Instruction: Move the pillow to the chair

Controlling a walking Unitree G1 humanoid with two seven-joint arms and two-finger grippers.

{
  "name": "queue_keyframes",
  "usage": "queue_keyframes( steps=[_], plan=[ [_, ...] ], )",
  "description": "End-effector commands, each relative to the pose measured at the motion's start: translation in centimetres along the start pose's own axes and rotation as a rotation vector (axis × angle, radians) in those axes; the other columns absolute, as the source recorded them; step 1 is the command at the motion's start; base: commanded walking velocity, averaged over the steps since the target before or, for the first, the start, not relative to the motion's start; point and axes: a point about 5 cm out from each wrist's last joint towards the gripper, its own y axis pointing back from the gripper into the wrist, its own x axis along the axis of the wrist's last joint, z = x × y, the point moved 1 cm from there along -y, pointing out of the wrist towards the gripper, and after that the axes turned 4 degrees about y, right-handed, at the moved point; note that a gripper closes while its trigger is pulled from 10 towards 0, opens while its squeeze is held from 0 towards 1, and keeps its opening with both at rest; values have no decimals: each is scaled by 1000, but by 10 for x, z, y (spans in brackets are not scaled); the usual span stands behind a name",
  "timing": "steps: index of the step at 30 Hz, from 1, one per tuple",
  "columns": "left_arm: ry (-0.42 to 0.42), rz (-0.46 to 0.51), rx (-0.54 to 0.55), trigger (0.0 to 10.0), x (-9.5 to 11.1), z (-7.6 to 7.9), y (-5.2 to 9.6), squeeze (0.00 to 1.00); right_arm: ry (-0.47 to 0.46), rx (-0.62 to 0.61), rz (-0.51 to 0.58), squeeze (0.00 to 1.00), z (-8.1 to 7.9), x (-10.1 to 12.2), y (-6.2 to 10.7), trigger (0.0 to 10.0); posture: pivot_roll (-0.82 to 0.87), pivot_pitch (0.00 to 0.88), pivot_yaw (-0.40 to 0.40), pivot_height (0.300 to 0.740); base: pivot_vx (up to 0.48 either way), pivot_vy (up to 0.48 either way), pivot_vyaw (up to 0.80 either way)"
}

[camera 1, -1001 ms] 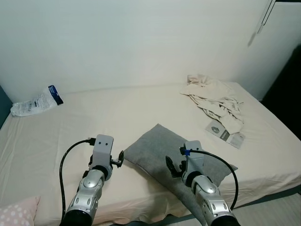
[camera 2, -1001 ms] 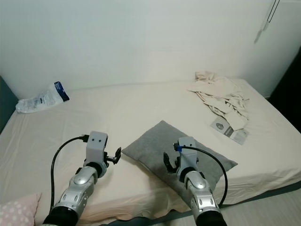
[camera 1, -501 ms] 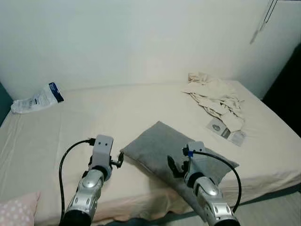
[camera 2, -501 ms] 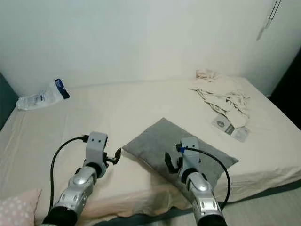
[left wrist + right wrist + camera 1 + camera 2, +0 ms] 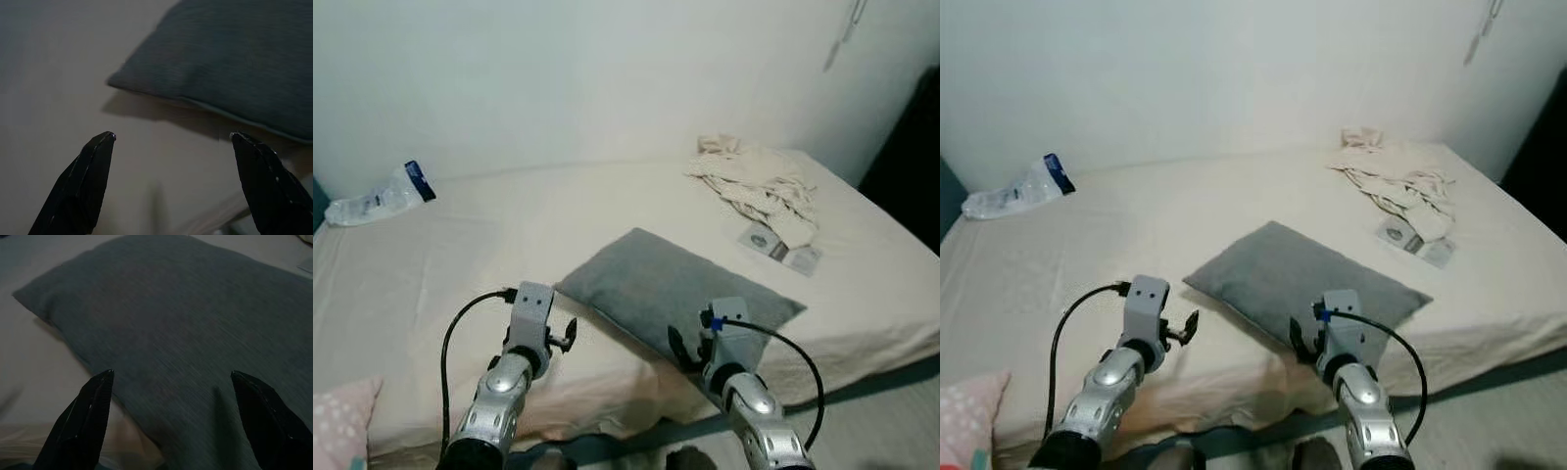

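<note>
Both pincers (image 5: 171, 142) (image 5: 171, 382) spread apart, only the right one above the grey pillow (image 5: 675, 289) on the bed (image 5: 460, 245)

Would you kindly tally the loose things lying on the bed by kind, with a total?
Pillows: 2, the grey pillow and the pink dotted pillow
Crumpled cloth: 1
Plastic packet: 1
Flat printed item: 1, beside the cloth
Total: 5

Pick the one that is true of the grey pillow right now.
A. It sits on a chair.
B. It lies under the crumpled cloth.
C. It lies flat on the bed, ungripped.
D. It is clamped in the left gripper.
C: the grey pillow lies flat on the bed, with the left gripper and right gripper both open and short of it.
</note>
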Motion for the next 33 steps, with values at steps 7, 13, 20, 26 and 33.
queue_keyframes(
  steps=[7, 13, 20, 26, 33],
  plan=[
    [44, 23, -107, 10000, 7, 2, 2, 0, -65, -48, 75, 0, 0, 7, 12, 10000, -48, 111, -4, 615, 0, 0, 0],
    [130, 33, -200, 10000, 8, 7, 8, 0, -89, -76, 145, 0, 2, 12, 25, 10000, -48, 126, 10, 596, 0, 0, 0],
    [199, 76, -108, 10000, 14, -9, 7, 0, -90, -130, 147, 0, 12, 11, 32, 10000, -52, 128, 16, 581, 0, 0, 0],
    [279, 102, -74, 10000, 19, -23, 11, 0, -120, -127, 164, 0, 13, 14, 35, 10000, -54, 128, 7, 566, 0, 0, 0],
    [280, 108, -69, 10000, 19, -25, 14, 0, -311, -135, 211, 0, 18, 16, 40, 10000, -51, 121, -2, 556, 0, 0, 0]
  ],
)
